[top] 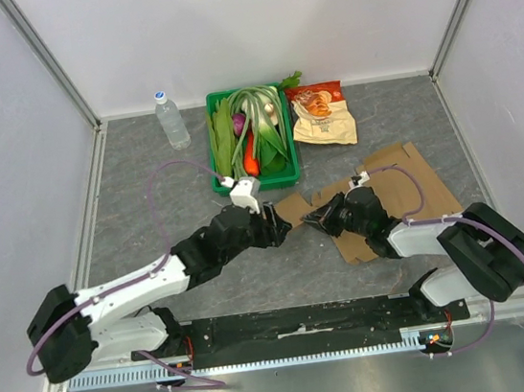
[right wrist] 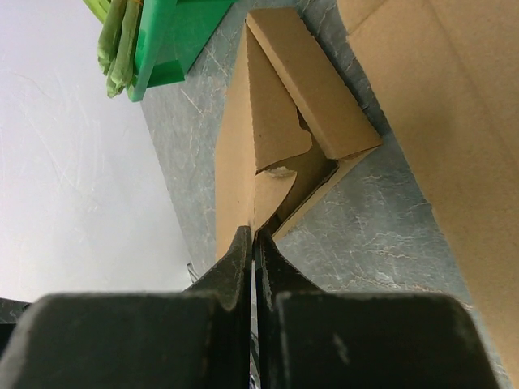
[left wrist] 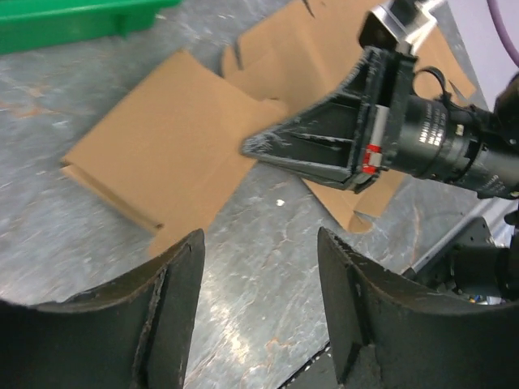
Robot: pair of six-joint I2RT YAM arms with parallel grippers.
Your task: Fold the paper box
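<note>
Paper box [top: 406, 187] is light, bendy card; I'd pinch a flap edge; left gripper [left wrist: 259, 239] wide, empty; right gripper [right wrist: 250, 243] closed, hold unclear.

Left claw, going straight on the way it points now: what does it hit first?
Most likely the cardboard box at its near flap edge, right beside the right claw tip; only bare table lies before it. Depth is unclear, so the left claw might pass over.

text: none legible | snack bag [top: 322, 116] upper right of centre, top view: print too small to read | water bottle [top: 171, 119] upper left of centre: label blurred, unreadable | wrist views: no legible lettering
</note>
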